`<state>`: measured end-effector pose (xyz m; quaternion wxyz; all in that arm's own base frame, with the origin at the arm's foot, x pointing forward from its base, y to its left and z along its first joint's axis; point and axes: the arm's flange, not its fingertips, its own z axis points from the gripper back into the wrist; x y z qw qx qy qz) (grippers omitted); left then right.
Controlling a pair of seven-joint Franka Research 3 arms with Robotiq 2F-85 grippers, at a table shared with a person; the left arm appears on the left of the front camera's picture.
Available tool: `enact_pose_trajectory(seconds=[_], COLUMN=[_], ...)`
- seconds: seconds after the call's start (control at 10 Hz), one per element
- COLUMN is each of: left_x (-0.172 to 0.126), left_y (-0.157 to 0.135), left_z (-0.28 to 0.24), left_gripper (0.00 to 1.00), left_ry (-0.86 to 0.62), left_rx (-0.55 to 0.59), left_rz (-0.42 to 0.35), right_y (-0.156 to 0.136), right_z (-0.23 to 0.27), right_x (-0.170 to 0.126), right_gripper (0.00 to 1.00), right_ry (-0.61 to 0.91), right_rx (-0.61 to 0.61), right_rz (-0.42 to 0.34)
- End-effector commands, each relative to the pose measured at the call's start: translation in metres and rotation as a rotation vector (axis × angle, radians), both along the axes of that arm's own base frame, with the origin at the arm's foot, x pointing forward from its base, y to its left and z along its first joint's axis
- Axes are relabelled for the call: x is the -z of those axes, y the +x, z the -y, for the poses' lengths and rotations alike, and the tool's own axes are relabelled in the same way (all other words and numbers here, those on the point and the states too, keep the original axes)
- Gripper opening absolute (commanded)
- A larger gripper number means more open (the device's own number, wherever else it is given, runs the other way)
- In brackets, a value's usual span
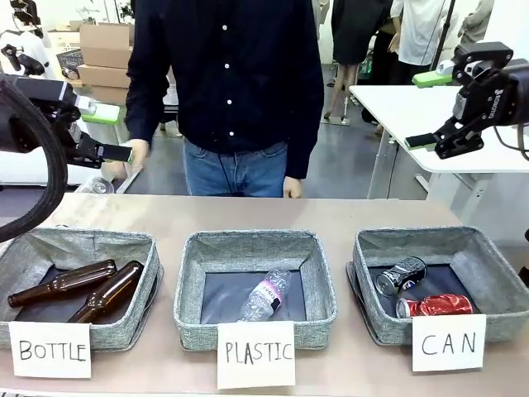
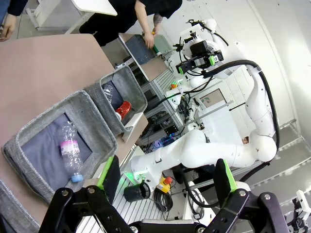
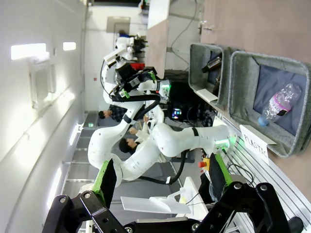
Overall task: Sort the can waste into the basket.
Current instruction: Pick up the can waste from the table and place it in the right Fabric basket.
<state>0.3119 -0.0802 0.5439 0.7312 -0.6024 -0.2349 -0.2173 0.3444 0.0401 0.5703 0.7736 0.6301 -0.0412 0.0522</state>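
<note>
Here, line by line:
Basket: the grey fabric rectangular basket behind the white card handwritten "CAN" sits on the tabletop at the robot's right end of the row.
Cans: both lie on its dark floor — the silver and black metal can toward the middle, the red dented metal can just in front of it, near the card.
Left gripper: the left gripper hangs high at the far left, jaws wide apart, nothing between them; the cans are well apart from it, across the whole row.
Right gripper: the right gripper is raised above and behind the basket, jaws spread wide, empty — the cans lie well below it.
Other bins: the middle grey bin holds a clear plastic bottle; the left grey bin holds two brown glass bottles.
Person: a person in a dark shirt stands at the far side.
</note>
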Motion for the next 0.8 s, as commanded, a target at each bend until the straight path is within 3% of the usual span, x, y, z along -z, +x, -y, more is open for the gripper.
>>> enact_pose_trajectory(seconds=[0.0, 0.7], left_x=[-0.0040, -0.0040], left_y=[-0.0017, -0.0017], left_z=[-0.0006, -0.0006], left_gripper=[1.00, 1.00], left_ry=[-0.017, -0.017], left_rx=[-0.004, -0.004], left_rz=[-0.004, -0.004], right_y=[0.0025, 0.0025], right_z=[0.0001, 0.0001], right_x=[-0.0035, -0.0035], right_gripper=[1.00, 1.00], right_ry=[0.023, 0.023], right_rx=[-0.006, -0.006], right_rz=[0.020, 0.020])
